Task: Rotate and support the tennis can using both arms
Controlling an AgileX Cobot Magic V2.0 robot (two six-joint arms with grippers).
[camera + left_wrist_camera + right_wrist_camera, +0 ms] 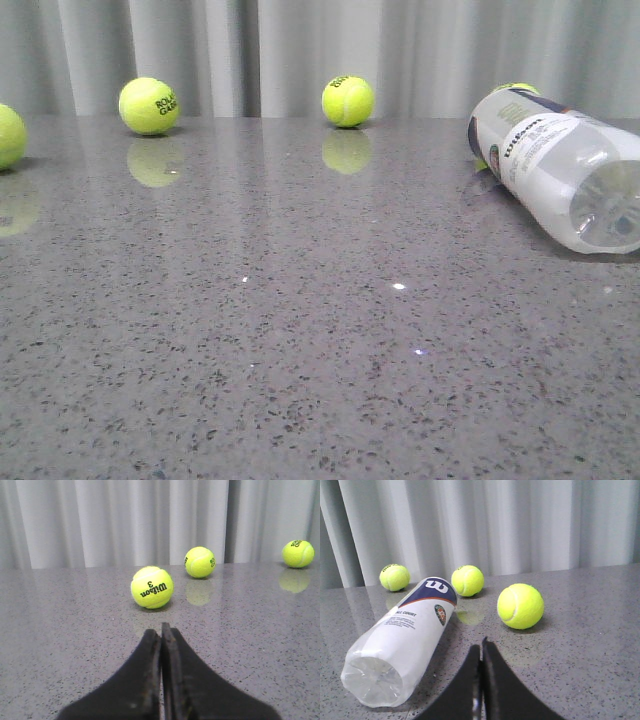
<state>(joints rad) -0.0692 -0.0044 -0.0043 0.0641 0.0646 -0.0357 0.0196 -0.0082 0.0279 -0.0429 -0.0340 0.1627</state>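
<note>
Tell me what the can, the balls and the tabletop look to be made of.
Tennis can: apparently clear or frosted plastic, since its moulded base lets light through, with a glossy printed label.
Tennis balls, like the nearest ball: fuzzy yellow-green felt with a curved seam.
Tabletop: looks like polished grey speckled stone or a lookalike composite; it mirrors the balls.

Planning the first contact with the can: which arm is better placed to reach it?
Right, probably. The can lies on its side at the table's right, and the right wrist view shows it just ahead of the shut right gripper. The shut left gripper faces only balls.
</note>
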